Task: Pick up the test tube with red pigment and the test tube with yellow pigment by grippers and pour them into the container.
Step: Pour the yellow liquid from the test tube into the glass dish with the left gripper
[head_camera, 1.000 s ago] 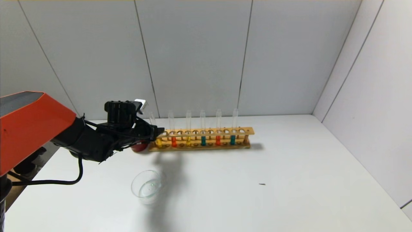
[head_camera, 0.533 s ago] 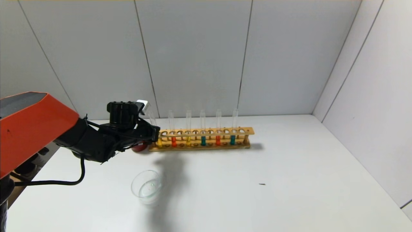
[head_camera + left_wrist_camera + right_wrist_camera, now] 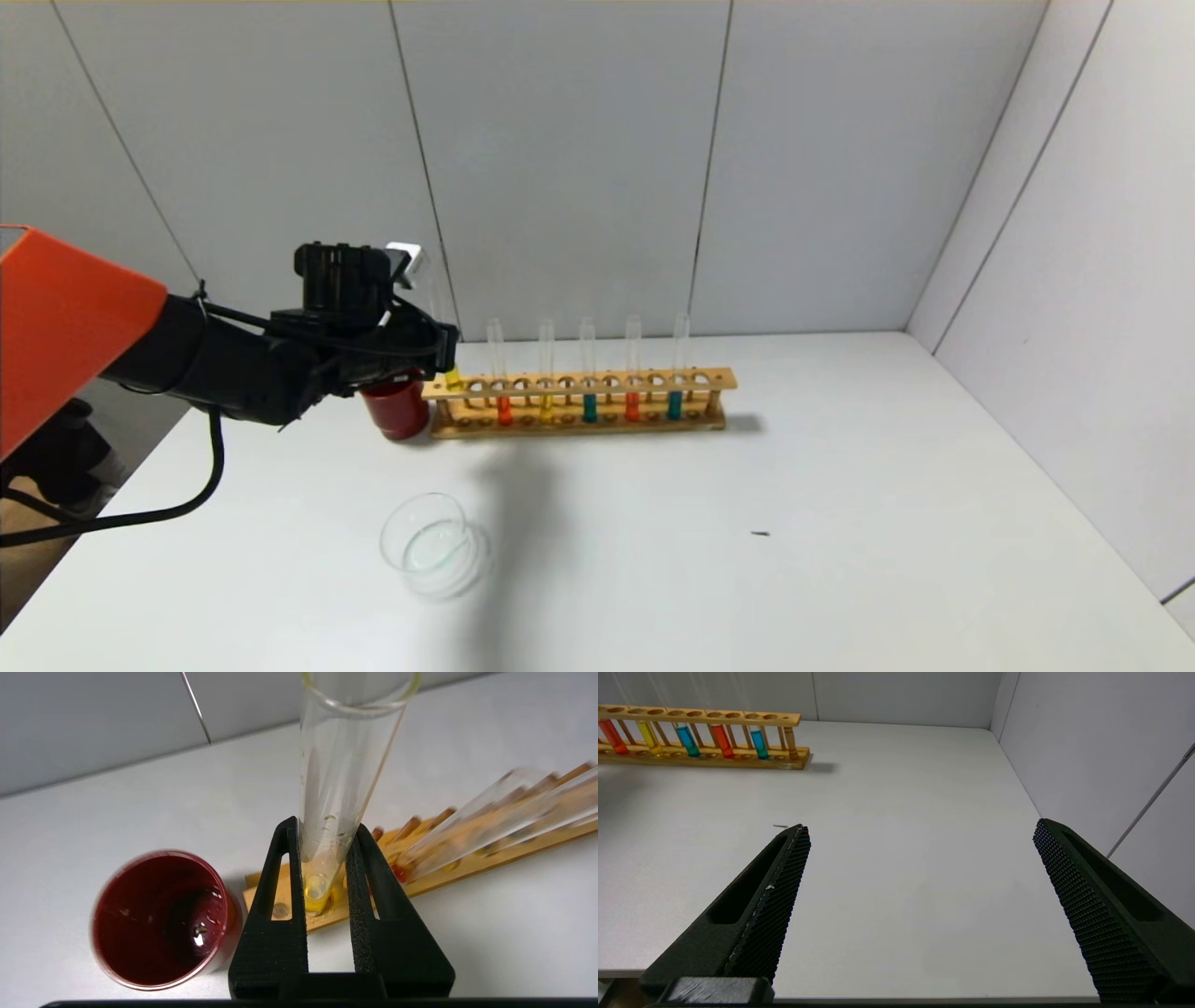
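My left gripper (image 3: 451, 353) is shut on the test tube with yellow pigment (image 3: 453, 380) and holds it upright over the left end of the wooden rack (image 3: 597, 381), its bottom at about the top rail. In the left wrist view the tube (image 3: 336, 788) stands between the black fingers (image 3: 285, 868), yellow liquid at its bottom. Two tubes with red pigment (image 3: 504, 411) (image 3: 632, 407) stand in the rack. The clear glass container (image 3: 434, 544) sits on the table in front of the rack's left end. My right gripper (image 3: 920, 828) is open and empty above the table's near right.
A dark red cup (image 3: 396, 409) stands just left of the rack, below my left gripper; it also shows in the left wrist view (image 3: 156, 917). The rack also holds a paler yellow tube (image 3: 546, 409) and two teal tubes (image 3: 589, 408). Grey walls close the back and right.
My left gripper has risen with the yellow tube, drawing it up out of the rack's leftmost hole. The red cup now shows beneath the arm.
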Robot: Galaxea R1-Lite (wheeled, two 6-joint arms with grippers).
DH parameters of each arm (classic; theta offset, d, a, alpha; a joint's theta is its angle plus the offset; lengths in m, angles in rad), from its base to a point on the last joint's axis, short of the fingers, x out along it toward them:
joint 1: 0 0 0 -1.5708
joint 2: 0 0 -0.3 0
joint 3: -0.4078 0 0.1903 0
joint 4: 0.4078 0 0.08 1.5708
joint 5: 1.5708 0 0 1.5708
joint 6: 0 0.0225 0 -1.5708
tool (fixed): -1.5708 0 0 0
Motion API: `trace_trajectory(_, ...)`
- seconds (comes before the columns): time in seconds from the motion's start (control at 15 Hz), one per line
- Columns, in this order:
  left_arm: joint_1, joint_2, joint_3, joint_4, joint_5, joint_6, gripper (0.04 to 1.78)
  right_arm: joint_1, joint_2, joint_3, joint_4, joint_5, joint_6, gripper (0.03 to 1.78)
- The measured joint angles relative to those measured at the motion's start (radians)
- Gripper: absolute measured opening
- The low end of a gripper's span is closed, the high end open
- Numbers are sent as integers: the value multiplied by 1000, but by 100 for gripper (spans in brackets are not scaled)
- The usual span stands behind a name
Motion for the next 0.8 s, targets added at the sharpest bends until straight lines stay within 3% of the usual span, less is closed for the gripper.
trace_trajectory(0.33,1,-117,-87,124,9,29,30,0,0,0,0,0,0,175)
trace_trajectory(0.6,8,-213,-69,191,15,54,30,0,0,0,0,0,0,175)
trace_trajectory(0.8,59,-312,50,239,-84,71,30,0,0,0,0,0,0,175)
